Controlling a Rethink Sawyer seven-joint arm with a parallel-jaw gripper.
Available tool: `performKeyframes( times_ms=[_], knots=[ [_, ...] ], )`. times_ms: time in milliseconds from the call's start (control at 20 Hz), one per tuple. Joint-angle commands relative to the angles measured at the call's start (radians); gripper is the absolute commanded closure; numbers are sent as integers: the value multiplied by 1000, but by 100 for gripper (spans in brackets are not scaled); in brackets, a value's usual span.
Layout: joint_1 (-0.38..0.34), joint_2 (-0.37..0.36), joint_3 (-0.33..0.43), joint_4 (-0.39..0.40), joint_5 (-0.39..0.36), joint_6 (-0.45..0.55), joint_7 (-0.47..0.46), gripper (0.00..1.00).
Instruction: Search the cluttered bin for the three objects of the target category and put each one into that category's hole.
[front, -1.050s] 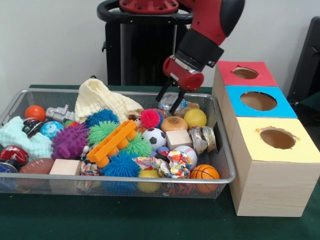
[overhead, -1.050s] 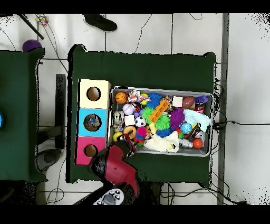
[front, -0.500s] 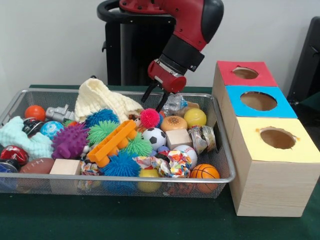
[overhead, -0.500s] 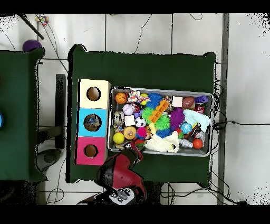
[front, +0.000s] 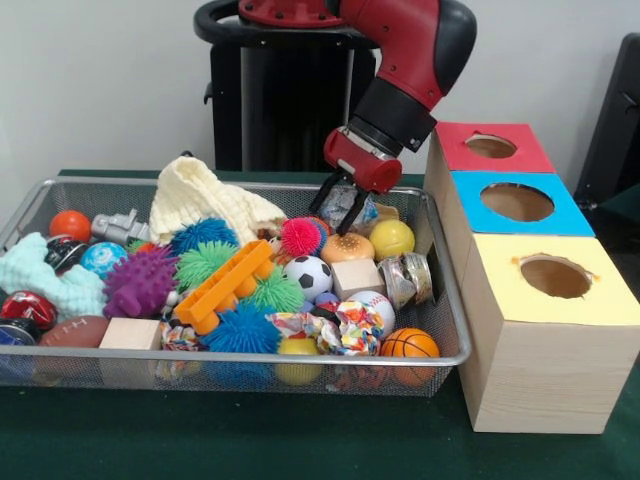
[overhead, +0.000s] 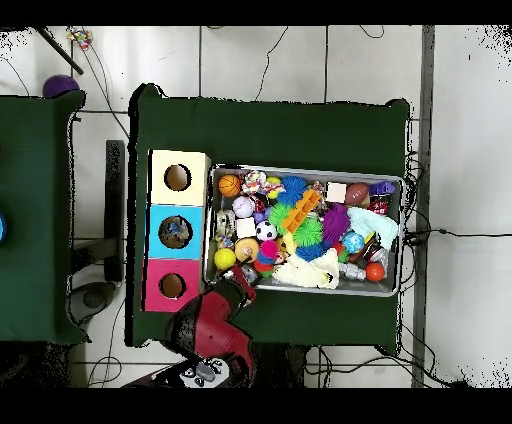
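A wire bin (front: 445, 300) holds a heap of toys: a soccer ball (front: 308, 277), a baseball (front: 372, 305), a small basketball (front: 408, 345), a yellow ball (front: 390, 237), a burger toy (front: 348, 247) and a pink spiky ball (front: 299, 236). My gripper (front: 337, 212) hangs open over the bin's back right corner, just above a crinkled clear wrapper (front: 347, 203), with nothing held. To the right stand three boxes with holes: red (front: 490, 147), blue (front: 517, 202), yellow (front: 555, 277). From overhead, the gripper (overhead: 243, 285) sits at the bin's (overhead: 305, 168) lower left corner.
A cream cloth (front: 200, 200) is piled at the bin's back. An orange toy (front: 222, 285), a purple spiky ball (front: 138, 282), several green and blue spiky balls and wooden blocks (front: 130, 333) fill the middle and left. Something lies inside the blue box's hole (overhead: 175, 231).
The gripper swung left over the pink spiky ball, then came back right and a little lower over the clear wrapper. It stayed open. The toys have not moved.
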Motion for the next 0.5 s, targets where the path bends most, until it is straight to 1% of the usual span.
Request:
performKeyframes(
  times_ms=[50, 350, 450, 500],
  knots=[
    [58, 97, 199, -56, 127, 92, 229, 0],
    [26, 98, 254, -38, 106, 56, 268, 0],
    [24, 97, 255, -39, 97, 65, 250, 0],
    [23, 97, 256, -39, 93, 69, 241, 100]
  ],
)
